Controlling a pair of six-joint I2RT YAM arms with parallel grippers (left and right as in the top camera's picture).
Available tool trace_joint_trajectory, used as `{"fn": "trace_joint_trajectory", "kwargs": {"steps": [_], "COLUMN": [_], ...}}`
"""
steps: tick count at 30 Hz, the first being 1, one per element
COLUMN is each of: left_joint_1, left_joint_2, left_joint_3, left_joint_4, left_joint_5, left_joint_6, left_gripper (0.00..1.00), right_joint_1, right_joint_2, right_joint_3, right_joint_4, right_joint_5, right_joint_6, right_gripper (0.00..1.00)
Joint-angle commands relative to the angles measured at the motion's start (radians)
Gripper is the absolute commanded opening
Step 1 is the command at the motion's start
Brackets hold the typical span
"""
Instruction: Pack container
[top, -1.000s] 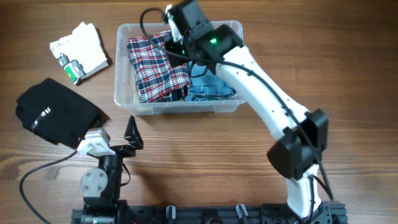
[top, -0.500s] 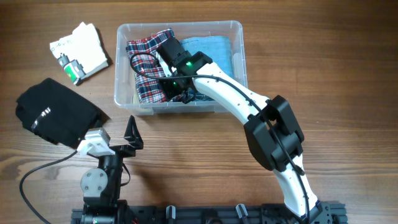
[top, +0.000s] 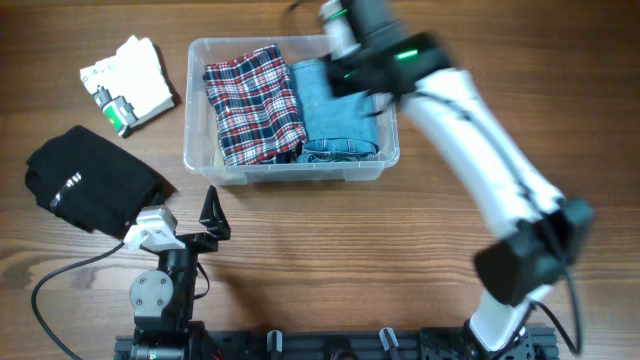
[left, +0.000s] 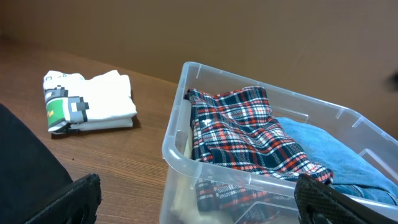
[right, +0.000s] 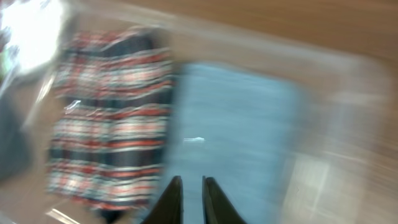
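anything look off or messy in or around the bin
Nothing stands out. The plaid cloth and jeans lie folded side by side in the container; a black garment and a white garment sit outside it.

The container (top: 290, 174) sits on the table (top: 330, 250), far middle. In it, the checked garment (top: 252, 105) lies left of the denim one (top: 338, 115). The folded tee (top: 130, 82) lies left of the container, the loose garment (top: 90, 182) nearer me. My right gripper (right: 188, 199) hangs above the denim.
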Motion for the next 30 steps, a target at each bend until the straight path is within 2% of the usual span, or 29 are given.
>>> {"fn": "trace_joint_trajectory", "kwargs": {"steps": [1,3,4,9,15,27,30], "left_joint_1": [0.006,0.006,0.006,0.006,0.006,0.006,0.007], "left_joint_2": [-0.002,-0.002,-0.002,-0.002,-0.002,-0.002,-0.002], "left_joint_3": [-0.006,-0.006,-0.006,-0.006,-0.006,-0.006,-0.006], "left_joint_4": [0.003,0.003,0.003,0.003,0.003,0.007,0.096], "left_joint_5": [0.008,0.008,0.008,0.008,0.008,0.008,0.005], "left_joint_6": [0.024,0.024,0.024,0.024,0.024,0.021,0.021], "left_gripper": [1.00,1.00,1.00,1.00,1.00,1.00,1.00], "right_joint_1": [-0.178,-0.262,-0.294,-0.469,-0.581,-0.607,-0.607], "right_joint_2": [-0.059,-0.061,-0.060,-0.056,-0.056,-0.056,-0.056], "right_joint_3": [0.017,0.017,0.016,0.008,0.008,0.008,0.008], "right_joint_4": [-0.077,-0.114,-0.126,-0.132,-0.120,-0.117,-0.117], "right_joint_5": [0.139,0.208,0.230,0.271,0.271,0.267,0.267], "right_joint_6": [-0.016,-0.016,-0.016,-0.016,-0.016,-0.016,-0.016], "right_gripper": [0.58,0.90,1.00,1.00,1.00,1.00,1.00]}}
